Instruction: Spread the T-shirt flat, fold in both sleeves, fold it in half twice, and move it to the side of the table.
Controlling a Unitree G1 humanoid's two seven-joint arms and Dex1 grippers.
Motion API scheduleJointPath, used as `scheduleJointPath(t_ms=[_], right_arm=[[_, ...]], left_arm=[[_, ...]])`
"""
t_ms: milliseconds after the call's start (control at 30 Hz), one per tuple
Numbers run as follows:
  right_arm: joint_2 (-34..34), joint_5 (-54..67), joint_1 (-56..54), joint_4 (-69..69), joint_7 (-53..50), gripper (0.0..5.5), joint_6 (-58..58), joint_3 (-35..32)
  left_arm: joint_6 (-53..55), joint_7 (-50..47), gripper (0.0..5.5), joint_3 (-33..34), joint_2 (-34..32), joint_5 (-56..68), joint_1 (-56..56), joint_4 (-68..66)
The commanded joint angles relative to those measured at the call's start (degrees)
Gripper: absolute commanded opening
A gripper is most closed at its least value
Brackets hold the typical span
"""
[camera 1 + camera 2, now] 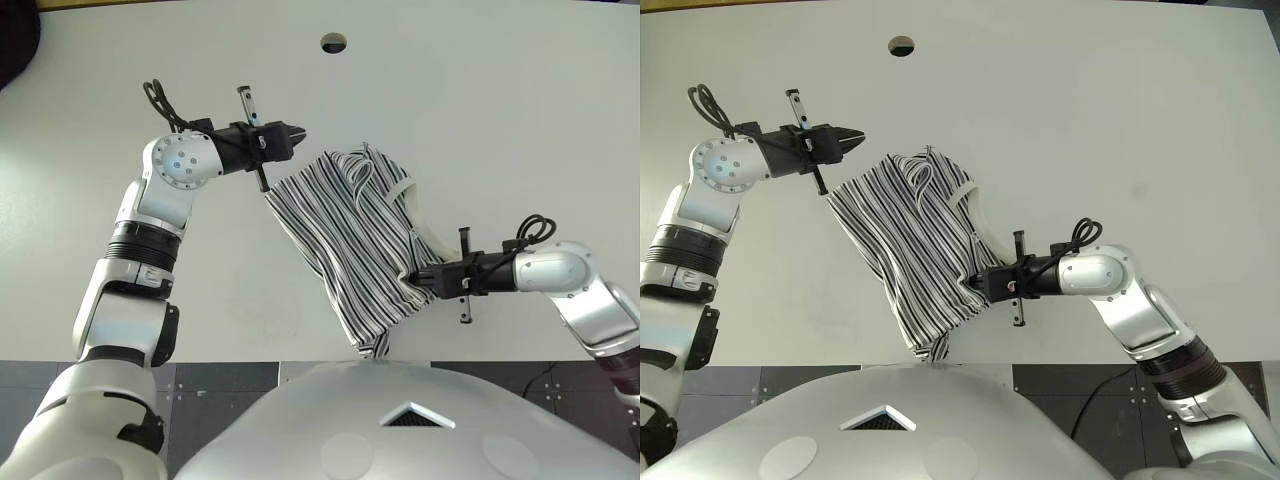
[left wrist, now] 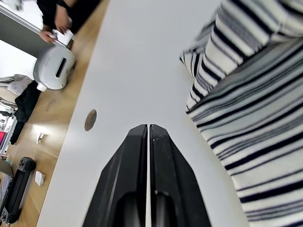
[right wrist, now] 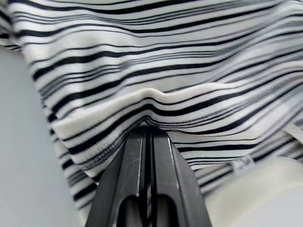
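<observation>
Slippage is the risk: right gripper (image 1: 418, 277), centre right, pinches only an edge of the T-shirt (image 1: 335, 225); left gripper (image 1: 297, 133), upper left, is closed and empty beside it.

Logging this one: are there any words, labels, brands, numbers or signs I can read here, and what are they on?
None can be read.
Small white sewn-in label on the black-and-white striped T-shirt: its print is too blurred to read.
Plain white table: no markings.
</observation>
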State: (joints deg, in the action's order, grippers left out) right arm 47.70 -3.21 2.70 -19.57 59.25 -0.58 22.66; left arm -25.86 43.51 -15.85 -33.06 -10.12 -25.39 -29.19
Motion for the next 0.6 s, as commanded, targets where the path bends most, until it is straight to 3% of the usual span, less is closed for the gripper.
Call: scheduleJointPath(t_ms=[33,267,600], right_arm=[[-2.1,4.0,-3.7,-2.4,-1.9,0.1,-2.0,-5.0],[-6.6,3.7,-9.6,-2.2,-2.3,0.1,-3.9,-2.6],[-9.3,-5.1,-12.0,2.8,1.6,0.1,-2.8,10.2]], left_arm=[[1.6,1.4,0.11,2.1,-0.4,5.3,6.6,10.7],[11.6,12.8,0.11,-6.4,-7.3,5.8,25.1,31.7],[18.4,12.0,0.11,-12.9,-4.1,1.2,28.5,30.9]])
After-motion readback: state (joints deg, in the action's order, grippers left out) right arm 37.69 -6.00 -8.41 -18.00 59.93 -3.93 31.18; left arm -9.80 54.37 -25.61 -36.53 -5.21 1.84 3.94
